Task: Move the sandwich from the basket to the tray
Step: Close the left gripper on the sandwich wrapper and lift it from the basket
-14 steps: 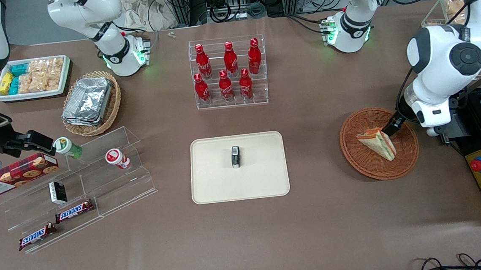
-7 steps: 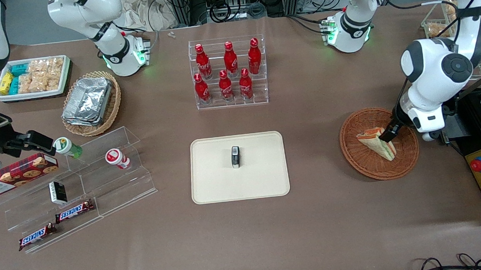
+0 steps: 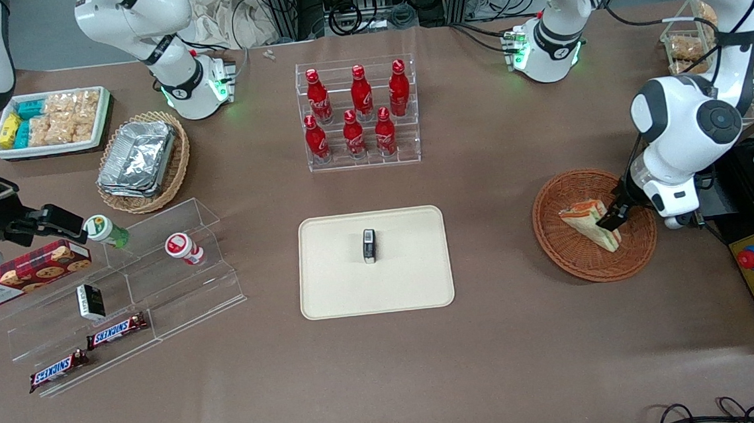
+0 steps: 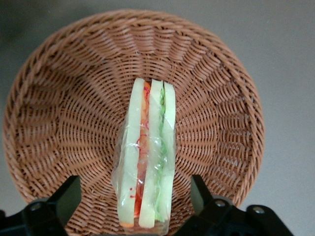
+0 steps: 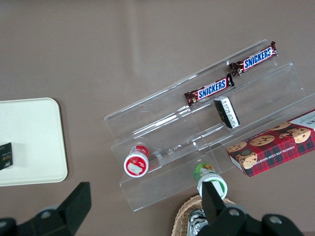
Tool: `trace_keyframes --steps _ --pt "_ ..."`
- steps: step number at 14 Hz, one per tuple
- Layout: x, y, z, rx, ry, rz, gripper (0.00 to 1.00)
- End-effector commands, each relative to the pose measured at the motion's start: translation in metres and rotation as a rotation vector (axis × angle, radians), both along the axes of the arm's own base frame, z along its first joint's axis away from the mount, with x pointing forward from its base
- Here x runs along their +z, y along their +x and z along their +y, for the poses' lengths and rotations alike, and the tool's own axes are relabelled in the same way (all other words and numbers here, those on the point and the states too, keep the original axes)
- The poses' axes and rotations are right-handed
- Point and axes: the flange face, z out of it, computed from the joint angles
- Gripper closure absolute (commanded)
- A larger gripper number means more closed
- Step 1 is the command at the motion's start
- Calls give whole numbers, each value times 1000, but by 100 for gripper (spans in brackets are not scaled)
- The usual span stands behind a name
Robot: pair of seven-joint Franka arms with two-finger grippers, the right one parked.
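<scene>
On brown table [image 3: 525,334] | hand [image 4: 133,206] spread astride sandwich [image 4: 146,162] in basket [image 4: 59,123] | tray [image 3: 329,288] well apart

The front view looks down steeply from high above the table's near edge and takes in the whole brown tabletop, with the tray [image 3: 374,262] at the centre of the frame and the basket [image 3: 594,225] at centre right. The left wrist view looks almost straight down from close above the basket [image 4: 133,123], between the spread fingers of the gripper [image 4: 134,206] that straddle the sandwich [image 4: 146,157], so it shares only the basket and sandwich [image 3: 591,223] with the front view. The right wrist view looks down from somewhat higher on the clear acrylic shelf [image 5: 206,132] and a corner of the tray [image 5: 29,142], which the front view shows at lower left as the same shelf [image 3: 123,289].
</scene>
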Motion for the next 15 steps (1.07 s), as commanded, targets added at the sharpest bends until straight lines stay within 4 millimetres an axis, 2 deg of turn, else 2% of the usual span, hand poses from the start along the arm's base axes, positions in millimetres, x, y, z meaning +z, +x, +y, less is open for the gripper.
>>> trace_keyframes --steps 1,7,9,10,14,15 --pt "-21 -6 -1 43 -7 -13 1" --pt "-42 -7 -1 60 -24 -2 1" --pt "-48 -7 1 69 -28 -1 4" --pt "-48 -6 1 68 -28 -1 16" --pt "-45 -5 -2 40 -15 -7 79" --pt "-42 -5 -3 35 -11 -11 87"
